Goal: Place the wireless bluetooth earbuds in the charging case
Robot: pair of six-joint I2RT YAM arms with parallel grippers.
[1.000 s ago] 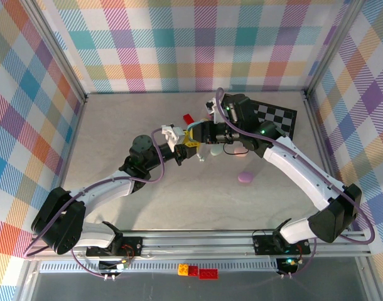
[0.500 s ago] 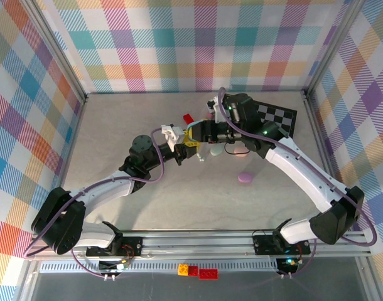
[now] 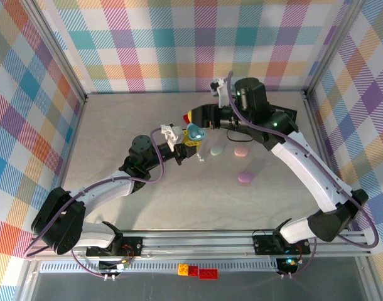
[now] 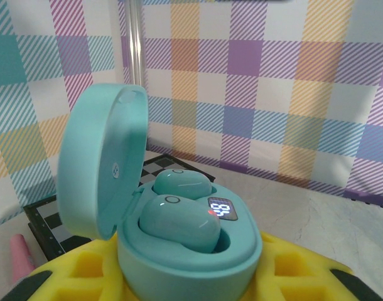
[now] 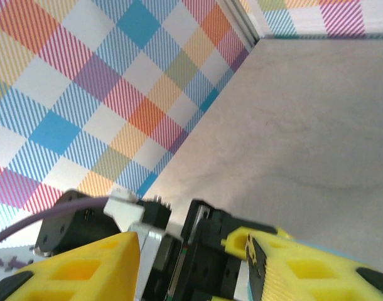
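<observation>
While the left gripper (image 3: 192, 140) stands clamped on the open teal charging case (image 4: 191, 251) near the middle of the top view, two teal earbuds (image 4: 179, 222) sit side by side in its wells, with the lid (image 4: 103, 182) tipped up at the left. Just above it in that view hangs the right gripper (image 3: 193, 117), its yellow fingers (image 5: 78, 269) apart. To the right lie a mint case (image 3: 216, 150), a pink case (image 3: 240, 152) and, lower, a purple case (image 3: 245, 177), none touching. Bare table (image 3: 116, 125) runs wide toward the left edge and the bottom of the frame.
</observation>
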